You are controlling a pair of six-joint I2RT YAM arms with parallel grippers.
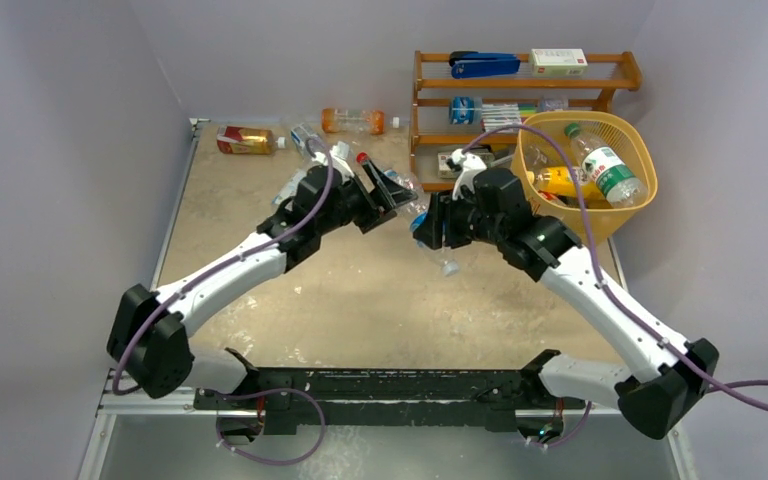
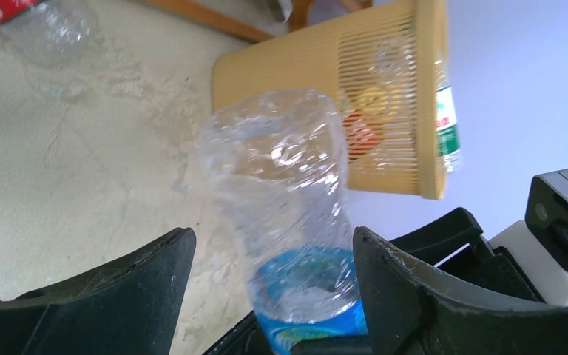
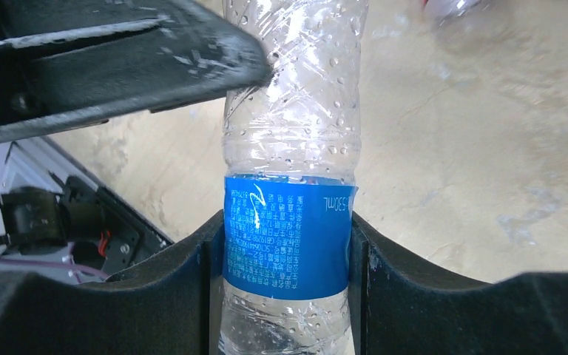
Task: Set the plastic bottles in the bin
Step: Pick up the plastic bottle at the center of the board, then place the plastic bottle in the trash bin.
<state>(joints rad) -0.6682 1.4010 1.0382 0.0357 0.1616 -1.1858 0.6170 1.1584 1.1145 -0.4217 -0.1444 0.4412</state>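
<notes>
We see two arms meet over the middle of the table (image 1: 360, 300). Between them is the blue bottle (image 3: 292, 111). It is clear, with a blue label, a bit crushed, and has drops inside.

The right claw (image 3: 285, 222) is clenched on it. Its two fingers press on both sides of the blue label.

The left claw (image 2: 274, 237) is let go. Its fingers stand wide on each side of the clear end, and we see a gap by one finger. From the right wrist, we see one left finger tip touch the clear part higher up.

The bin (image 1: 620, 212) sits at the far right of the table, close to the right arm. A green bottle (image 1: 610, 172) and a yellow bottle (image 1: 560, 182) lie in it.

At the back left, a brown bottle (image 1: 245, 140) and an orange bottle (image 1: 352, 120) lie on their sides. A red-cap bottle (image 1: 362, 158) lies just by the left claw. A rack (image 1: 430, 100) stands behind the bin.
</notes>
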